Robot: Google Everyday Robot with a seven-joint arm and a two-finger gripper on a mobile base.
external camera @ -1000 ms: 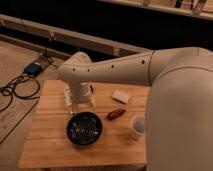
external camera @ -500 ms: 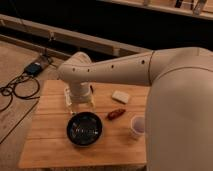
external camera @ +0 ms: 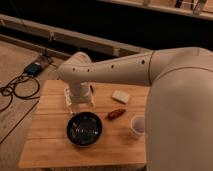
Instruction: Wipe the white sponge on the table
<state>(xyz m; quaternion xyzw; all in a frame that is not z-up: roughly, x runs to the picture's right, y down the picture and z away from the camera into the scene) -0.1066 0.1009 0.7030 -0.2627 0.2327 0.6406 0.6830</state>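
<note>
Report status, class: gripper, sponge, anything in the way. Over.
Gripper open, empty, over table behind black bowl. White sponge lies apart, untouched. Nothing between them; red object, white cup nearer front.

Claw [external camera: 80, 101]: over the desk's [external camera: 50, 145] far left, fingers spread; tips blurred.
Desk: right part hidden behind the arm [external camera: 175, 95].
Arm: cut by the right edge.
Bowl [external camera: 85, 129]: contents too blurred to tell.

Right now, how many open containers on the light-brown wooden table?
2: a black round bowl front-centre, and a white round cup right of it in view. The gripper hangs just behind the bowl; the arm may hide others.
</note>
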